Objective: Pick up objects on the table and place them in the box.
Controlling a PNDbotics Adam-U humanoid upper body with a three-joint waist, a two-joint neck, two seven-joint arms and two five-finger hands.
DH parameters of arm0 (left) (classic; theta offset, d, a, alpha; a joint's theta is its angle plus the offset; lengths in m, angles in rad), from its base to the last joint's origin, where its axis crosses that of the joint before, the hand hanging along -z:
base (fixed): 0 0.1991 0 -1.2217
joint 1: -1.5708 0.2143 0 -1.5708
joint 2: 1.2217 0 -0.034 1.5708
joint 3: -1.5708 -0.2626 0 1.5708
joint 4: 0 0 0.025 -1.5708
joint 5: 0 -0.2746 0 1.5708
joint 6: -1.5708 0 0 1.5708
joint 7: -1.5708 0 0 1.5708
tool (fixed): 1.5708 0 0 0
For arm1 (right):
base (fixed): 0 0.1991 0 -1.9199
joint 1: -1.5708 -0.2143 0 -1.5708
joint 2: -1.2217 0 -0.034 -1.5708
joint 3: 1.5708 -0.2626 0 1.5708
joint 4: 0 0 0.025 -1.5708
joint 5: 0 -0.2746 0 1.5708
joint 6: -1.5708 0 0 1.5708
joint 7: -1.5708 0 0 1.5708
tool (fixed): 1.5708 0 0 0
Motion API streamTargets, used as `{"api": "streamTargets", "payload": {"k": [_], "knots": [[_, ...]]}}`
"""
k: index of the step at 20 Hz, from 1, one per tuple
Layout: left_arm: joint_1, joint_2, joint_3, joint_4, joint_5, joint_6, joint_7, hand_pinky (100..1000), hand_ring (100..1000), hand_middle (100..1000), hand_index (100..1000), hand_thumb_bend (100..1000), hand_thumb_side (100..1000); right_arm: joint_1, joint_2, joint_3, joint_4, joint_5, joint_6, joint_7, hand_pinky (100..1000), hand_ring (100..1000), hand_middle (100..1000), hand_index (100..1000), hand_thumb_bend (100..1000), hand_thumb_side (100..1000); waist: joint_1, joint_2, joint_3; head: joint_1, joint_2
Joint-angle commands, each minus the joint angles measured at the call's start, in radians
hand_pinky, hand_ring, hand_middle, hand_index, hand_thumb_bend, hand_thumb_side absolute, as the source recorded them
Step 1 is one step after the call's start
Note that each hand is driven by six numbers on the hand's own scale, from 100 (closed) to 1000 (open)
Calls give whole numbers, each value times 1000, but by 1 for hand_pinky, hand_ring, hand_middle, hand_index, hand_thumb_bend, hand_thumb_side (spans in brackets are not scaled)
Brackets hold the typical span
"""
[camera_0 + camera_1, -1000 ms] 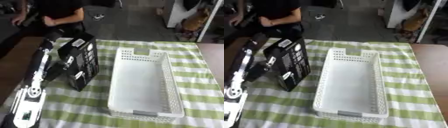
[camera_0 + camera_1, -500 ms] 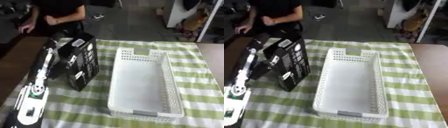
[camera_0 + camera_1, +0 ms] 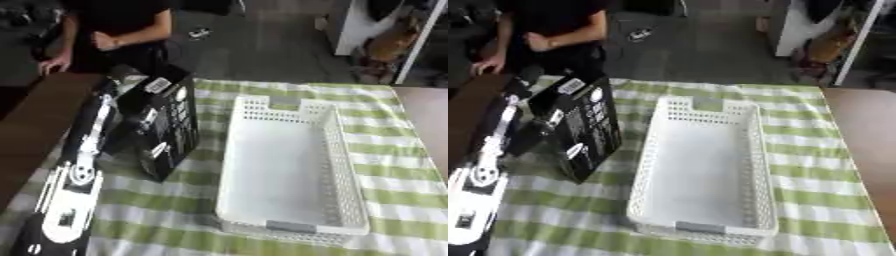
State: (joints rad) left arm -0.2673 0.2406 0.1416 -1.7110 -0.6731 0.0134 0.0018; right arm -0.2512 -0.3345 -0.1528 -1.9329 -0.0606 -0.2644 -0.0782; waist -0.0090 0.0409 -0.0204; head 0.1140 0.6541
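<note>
A tall black box with white labels [image 3: 166, 125] stands upright on the green-and-white checked cloth, just left of a white perforated basket [image 3: 343, 165] with nothing inside it. My left arm comes in from the lower left along the box's left side. My left hand [image 3: 540, 129] lies dark against the box's left face, touching or very close to it. Its shape blends into the black box. My right hand shows in neither view.
Bare brown tabletop lies to the left of the cloth [image 3: 31, 125] and at the far right [image 3: 868, 130]. A person sits at the far left edge with a hand [image 3: 52, 64] on the brown top. Checked cloth [image 3: 175, 215] lies in front of the box.
My left arm has shifted slightly right and forward, closer against the black box. The box and the basket have stayed where they were.
</note>
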Motion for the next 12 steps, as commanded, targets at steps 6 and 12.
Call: {"api": "streamTargets", "payload": {"k": [6, 12], "knots": [[-27, 14, -6, 8, -6, -4, -8, 888, 945, 992, 975, 833, 814, -3, -11, -3, -6, -5, -1, 4, 758, 813, 853, 968, 100, 740, -2, -9, -1, 7, -8], [-32, 15, -10, 25, -18, -5, -15, 888, 945, 993, 976, 828, 816, -2, -12, -3, -6, -5, -1, 5, 758, 813, 853, 968, 100, 739, -2, -8, -1, 7, -7]]}}
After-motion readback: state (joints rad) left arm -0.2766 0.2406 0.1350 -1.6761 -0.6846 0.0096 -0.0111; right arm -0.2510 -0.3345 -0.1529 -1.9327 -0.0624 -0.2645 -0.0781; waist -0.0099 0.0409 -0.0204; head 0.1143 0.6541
